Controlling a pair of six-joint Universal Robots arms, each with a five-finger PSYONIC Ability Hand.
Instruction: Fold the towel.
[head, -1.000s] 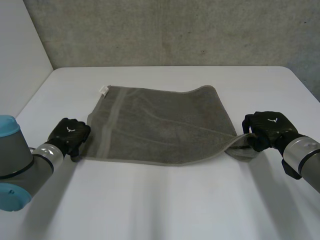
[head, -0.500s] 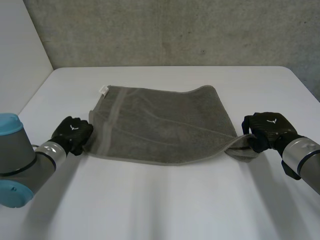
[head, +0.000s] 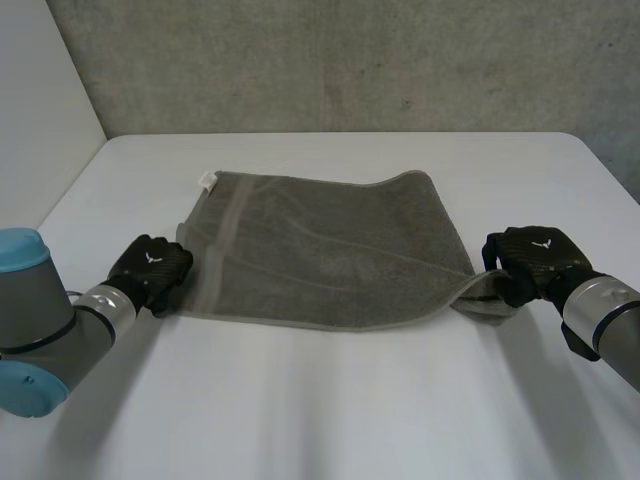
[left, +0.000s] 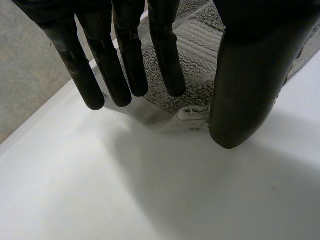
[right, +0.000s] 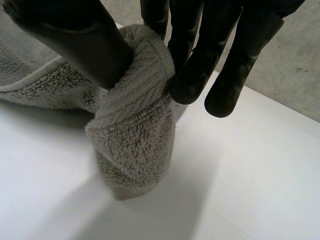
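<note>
Two hands on one towel (head: 320, 250)
Right hand (head: 530, 258) pinches a bunched near corner between thumb and fingers; left hand (head: 150, 268) spreads straight fingers over the other near corner; the rest lies flat on the worktop (head: 350, 400).

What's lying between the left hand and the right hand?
The towel, spread flat on the table, as the head view shows. The right hand pinches its near corner; the left hand is open over the other near corner.
</note>
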